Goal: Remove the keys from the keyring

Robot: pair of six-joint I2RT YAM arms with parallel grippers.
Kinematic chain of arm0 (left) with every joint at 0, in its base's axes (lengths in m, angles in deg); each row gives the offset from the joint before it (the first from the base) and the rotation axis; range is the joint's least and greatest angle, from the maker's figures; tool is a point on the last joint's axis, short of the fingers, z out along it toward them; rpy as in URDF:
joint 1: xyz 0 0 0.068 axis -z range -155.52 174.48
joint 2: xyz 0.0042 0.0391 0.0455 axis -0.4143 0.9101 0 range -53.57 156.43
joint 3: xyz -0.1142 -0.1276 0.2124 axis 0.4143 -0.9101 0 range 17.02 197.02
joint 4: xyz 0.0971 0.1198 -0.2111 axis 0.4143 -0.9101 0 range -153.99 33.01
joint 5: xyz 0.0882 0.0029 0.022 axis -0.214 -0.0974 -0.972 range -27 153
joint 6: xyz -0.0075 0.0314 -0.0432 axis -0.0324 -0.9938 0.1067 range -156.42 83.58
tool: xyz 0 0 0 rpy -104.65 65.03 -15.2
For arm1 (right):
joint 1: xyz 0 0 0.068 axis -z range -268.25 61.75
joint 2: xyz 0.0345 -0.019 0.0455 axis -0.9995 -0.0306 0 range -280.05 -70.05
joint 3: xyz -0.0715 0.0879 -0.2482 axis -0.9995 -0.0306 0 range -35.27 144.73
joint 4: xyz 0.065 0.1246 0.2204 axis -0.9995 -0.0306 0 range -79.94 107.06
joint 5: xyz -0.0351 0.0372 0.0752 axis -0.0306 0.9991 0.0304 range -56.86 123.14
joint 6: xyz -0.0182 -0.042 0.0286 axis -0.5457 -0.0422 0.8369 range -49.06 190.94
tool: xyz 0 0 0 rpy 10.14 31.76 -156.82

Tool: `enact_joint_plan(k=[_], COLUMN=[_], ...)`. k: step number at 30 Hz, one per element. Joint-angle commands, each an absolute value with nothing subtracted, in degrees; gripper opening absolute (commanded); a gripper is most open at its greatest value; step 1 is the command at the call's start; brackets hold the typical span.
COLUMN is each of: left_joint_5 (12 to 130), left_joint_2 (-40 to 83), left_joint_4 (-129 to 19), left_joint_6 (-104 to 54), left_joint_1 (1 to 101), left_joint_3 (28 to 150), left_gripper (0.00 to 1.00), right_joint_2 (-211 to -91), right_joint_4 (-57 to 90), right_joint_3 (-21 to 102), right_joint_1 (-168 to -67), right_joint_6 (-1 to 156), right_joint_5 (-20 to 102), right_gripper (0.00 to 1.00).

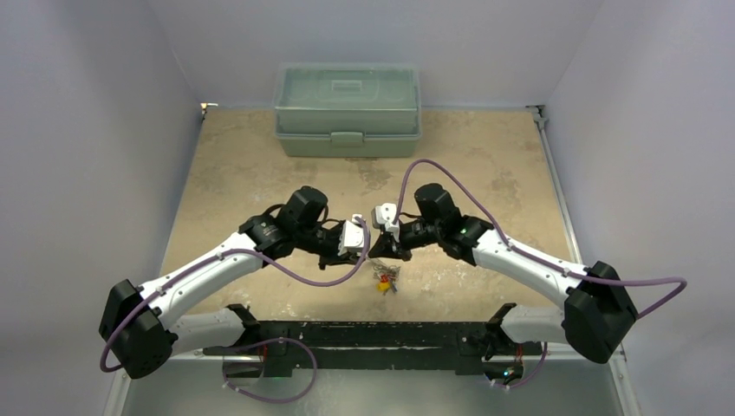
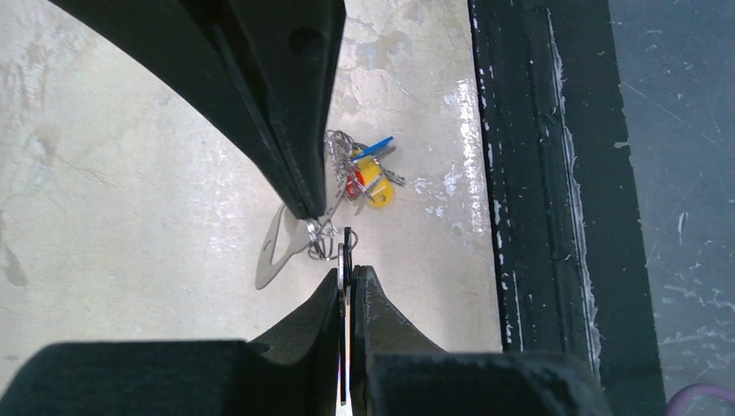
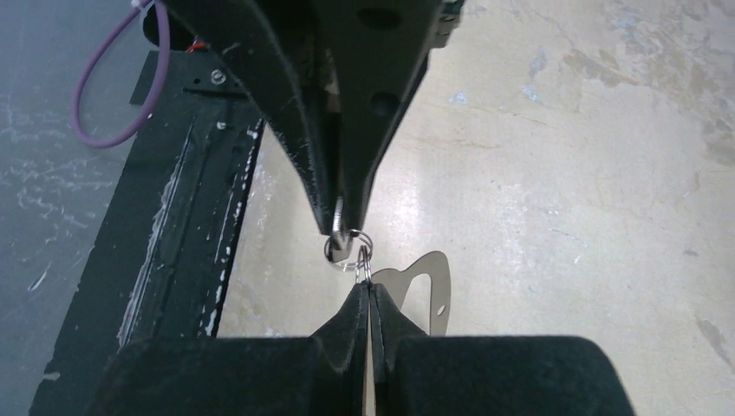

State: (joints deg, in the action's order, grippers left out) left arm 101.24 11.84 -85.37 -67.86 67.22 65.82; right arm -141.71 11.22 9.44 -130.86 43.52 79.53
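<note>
keys [image 1: 387, 278]: too small to count from above | dark thin piece [image 2: 347, 250]: edge-on, mostly inside left jaws, kind unclear | metal sliver [image 3: 365, 260]: mostly inside right jaws

— What is the left gripper [image 2: 347, 276] doing?
— It comes up from 6 o'clock, its fingers [image 2: 299, 334] pressed together on a thin dark piece seen edge-on, seemingly on the keyring [image 2: 347, 250].
— And the other arm?
— The right gripper [image 2: 305, 206] reaches in from 11 o'clock. Its tip narrows to a point and touches the small silvery rings [image 2: 321, 241] at the dark piece's 9 o'clock side.
— Where are the keys?
— The keys [image 2: 364, 169], with blue, yellow and red tags, sit toward 12 o'clock of the keyring, over the pale table [image 2: 130, 173]. I cannot tell whether they lie there or hang. A black rail [image 2: 537, 173] runs down the 3 o'clock side.
</note>
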Motion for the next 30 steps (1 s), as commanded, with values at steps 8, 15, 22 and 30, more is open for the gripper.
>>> enact_joint_plan(k=[8,15,22,30], left_joint_5=[103.0,101.8,100.5,99.6], left_joint_2=[11.9,13.3,14.5,15.7], left_joint_4=[-84.4,-79.5,-73.7,-69.0], left_joint_6=[-63.5,-59.2,-56.7,-55.6], left_joint_1=[65.2,65.3,65.2,65.4], left_joint_3=[63.1,60.4,59.2,58.8], left_gripper=[0.0,0.0,0.0,0.0], right_joint_2=[-139.7,-140.3,-141.1,-141.5], right_joint_4=[18.9,21.7,22.2,23.7], right_joint_3=[8.5,8.3,7.8,7.4], right_joint_1=[-129.4,-129.2,-129.2,-129.2], right_joint_6=[50.6,54.4,54.8,55.7], right_joint_5=[77.1,77.0,78.7,80.2], right_gripper=[0.0,0.0,0.0,0.0])
